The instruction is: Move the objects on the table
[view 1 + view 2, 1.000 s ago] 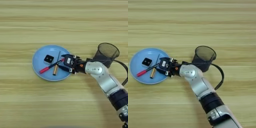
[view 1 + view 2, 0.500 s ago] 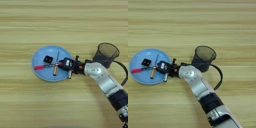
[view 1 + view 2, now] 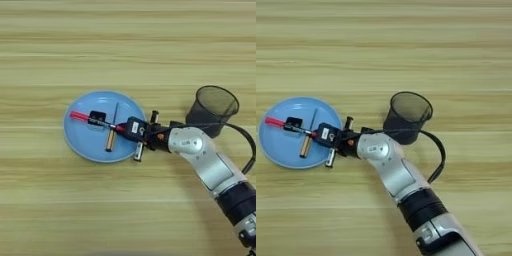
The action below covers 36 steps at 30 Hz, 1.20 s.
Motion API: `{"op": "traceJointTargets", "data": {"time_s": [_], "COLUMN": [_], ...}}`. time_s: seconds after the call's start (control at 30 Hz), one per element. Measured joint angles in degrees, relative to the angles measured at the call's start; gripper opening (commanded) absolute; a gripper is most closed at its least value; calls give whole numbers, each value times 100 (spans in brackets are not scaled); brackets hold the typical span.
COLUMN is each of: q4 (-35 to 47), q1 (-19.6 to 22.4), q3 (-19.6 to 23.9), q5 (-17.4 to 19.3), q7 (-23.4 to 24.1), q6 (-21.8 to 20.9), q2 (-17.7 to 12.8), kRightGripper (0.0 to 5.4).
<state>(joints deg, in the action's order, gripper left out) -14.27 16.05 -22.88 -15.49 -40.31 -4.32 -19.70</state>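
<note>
Right gripper (image 3: 131, 126) at center over blue plate (image 3: 80, 145), pinching red-ended pen (image 3: 95, 120); mesh cup (image 3: 214, 107) at right.

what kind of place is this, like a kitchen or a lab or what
Probably a robot test bench, not a kitchen: a bare wood-grain table holding only a few desk items: a blue plate with a red-ended pen, and a black mesh cup, with the gripper reaching in.

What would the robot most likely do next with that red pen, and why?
Probably lift the pen a little and carry it toward the mesh cup. The gripper sits at the pen's right end, over the blue plate, and the pen lies across the black block. The cup stands empty-looking to the right, apart from the plate.
</note>
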Motion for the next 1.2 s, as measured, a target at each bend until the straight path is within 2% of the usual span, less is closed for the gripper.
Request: {"op": "traceJointTargets", "data": {"time_s": [0.33, 0.47, 0.93, 1.2], "q4": [765, 885, 1031, 1534], "q1": [-500, -622, -727, -761], "q3": [239, 353, 803, 1109], "q5": [39, 165, 587, 805], "q7": [105, 133, 494, 721], "q6": [394, 531, 649, 655], "q2": [-17, -3, 295, 410], "kRightGripper": [35, 35, 35, 35]}}
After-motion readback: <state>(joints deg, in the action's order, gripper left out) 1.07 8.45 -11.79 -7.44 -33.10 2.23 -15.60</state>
